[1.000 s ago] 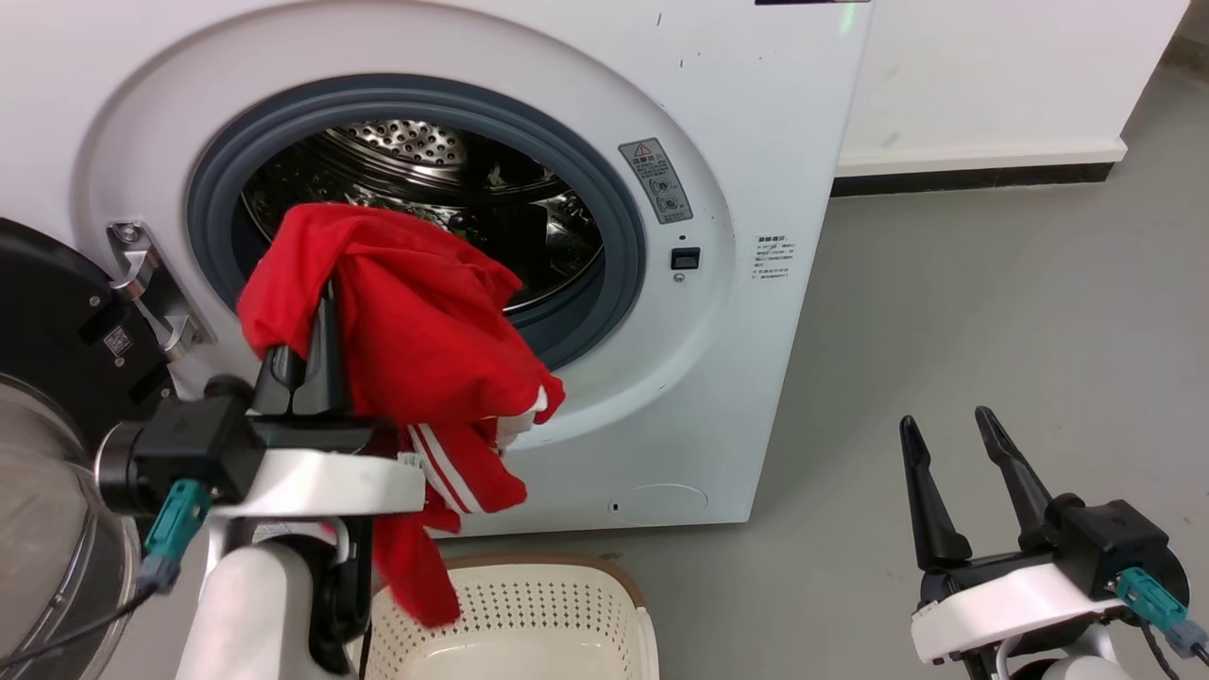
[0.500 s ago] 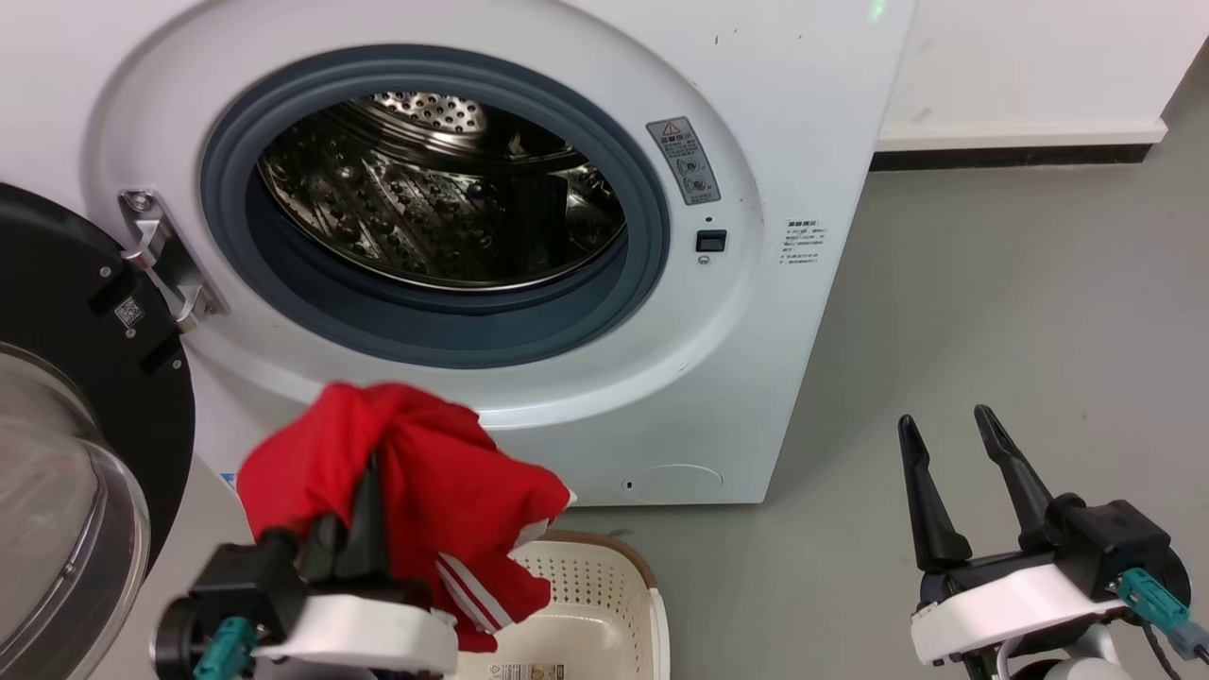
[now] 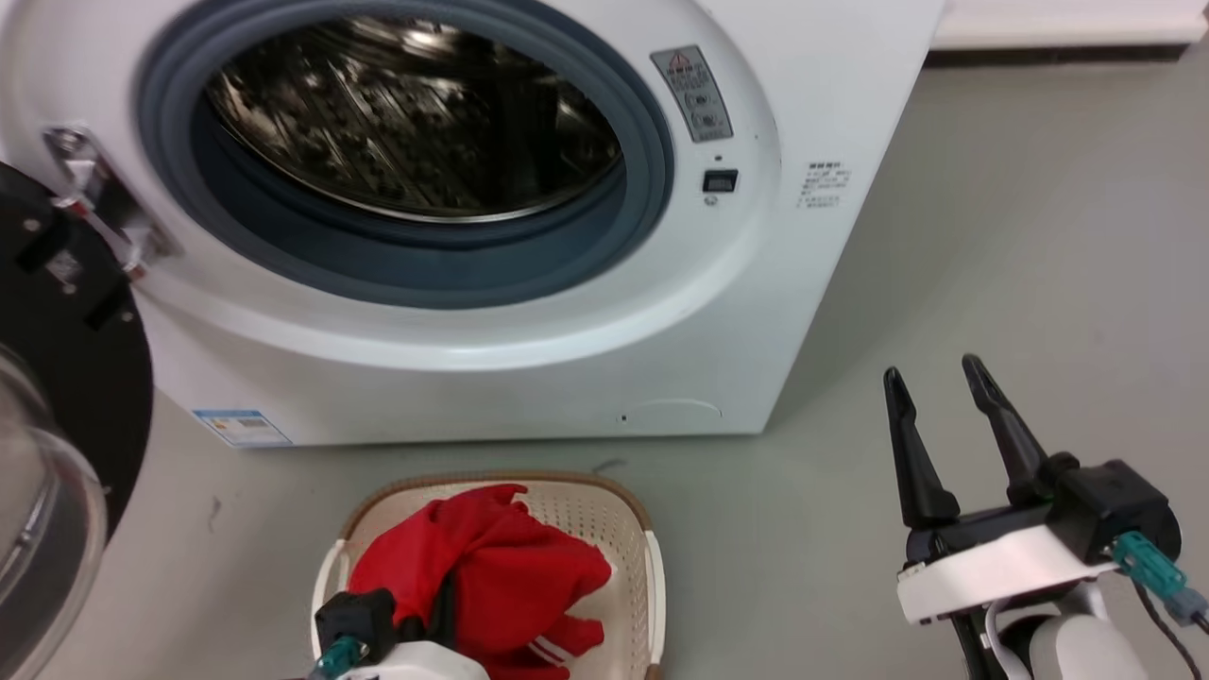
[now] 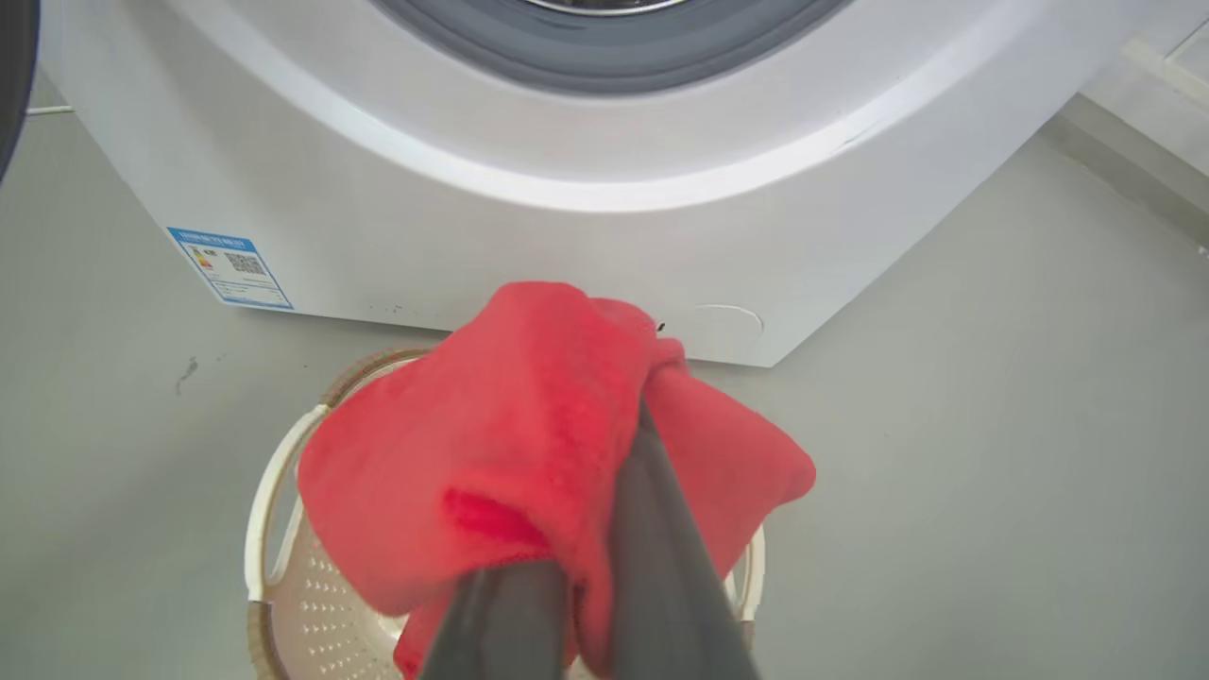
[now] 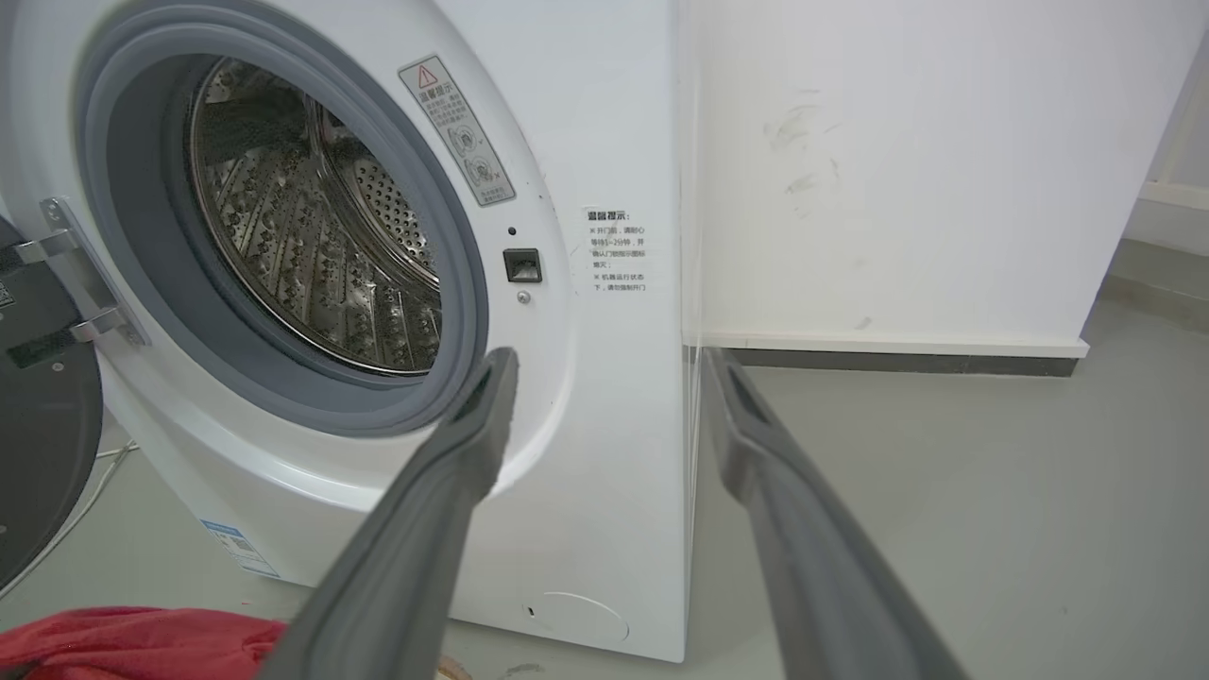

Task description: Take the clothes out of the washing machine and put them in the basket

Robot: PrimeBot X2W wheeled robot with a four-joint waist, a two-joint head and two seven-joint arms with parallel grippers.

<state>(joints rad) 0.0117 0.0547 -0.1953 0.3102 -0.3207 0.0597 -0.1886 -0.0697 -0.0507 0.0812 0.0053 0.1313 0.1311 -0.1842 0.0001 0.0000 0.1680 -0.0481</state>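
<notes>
The red clothes (image 3: 491, 576) hang bunched over the cream basket (image 3: 604, 515) on the floor in front of the washing machine (image 3: 529, 378). My left gripper (image 3: 446, 586) is shut on the clothes, low over the basket. In the left wrist view the clothes (image 4: 529, 425) drape over the left gripper (image 4: 623, 444) above the basket (image 4: 274, 472). The steel drum (image 3: 406, 104) shows bare metal. My right gripper (image 3: 932, 373) hangs open over the floor to the right, holding nothing. The right wrist view shows the right gripper (image 5: 609, 357) facing the machine (image 5: 614, 472), with the clothes (image 5: 123, 637) at lower left.
The machine's black-rimmed glass door (image 3: 76, 378) stands swung open at the left, close to the basket. Grey floor (image 3: 992, 236) stretches to the right of the machine. A white wall with a dark skirting (image 5: 897, 359) runs behind.
My left gripper has come down from the door opening with the clothes to above the basket. The head camera has tilted down. The right arm has barely moved.
</notes>
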